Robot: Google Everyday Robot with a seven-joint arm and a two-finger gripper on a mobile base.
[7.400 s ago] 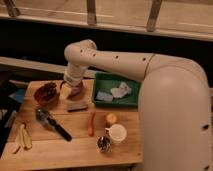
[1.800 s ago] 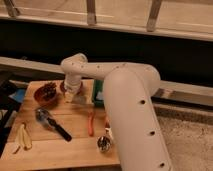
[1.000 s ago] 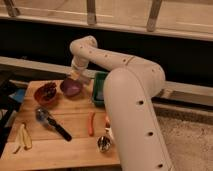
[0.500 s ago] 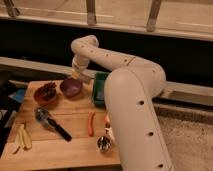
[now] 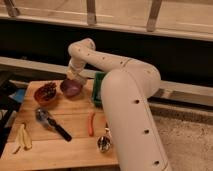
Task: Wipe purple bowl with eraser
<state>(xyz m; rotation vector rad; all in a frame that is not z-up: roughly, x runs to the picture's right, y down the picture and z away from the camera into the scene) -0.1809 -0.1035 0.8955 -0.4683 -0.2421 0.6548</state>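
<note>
The purple bowl (image 5: pixel 71 88) sits on the wooden table (image 5: pixel 75 150), at its back and to the right of an orange-brown bowl. My gripper (image 5: pixel 74 75) hangs well above the purple bowl, pointing down, and it is shut. The inside of the bowl looks plain and bare. I cannot make out the eraser; it does not lie anywhere on the table that I can see, and the gripper's tip hides whatever may sit there. My thick white arm (image 5: pixel 127 100) fills the right half of the view.
An orange-brown bowl (image 5: pixel 46 93) with dark fruit stands left of the purple one. A green tray (image 5: pixel 98 88) is partly hidden behind my arm. Nearer lie a black-handled utensil (image 5: pixel 54 124), an orange stick (image 5: pixel 91 123), a banana peel (image 5: pixel 22 138) and a metal piece (image 5: pixel 103 144).
About two seconds ago the gripper was in front of the purple bowl; it has since moved to well above the bowl. Over the last second it has kept moving slowly.
</note>
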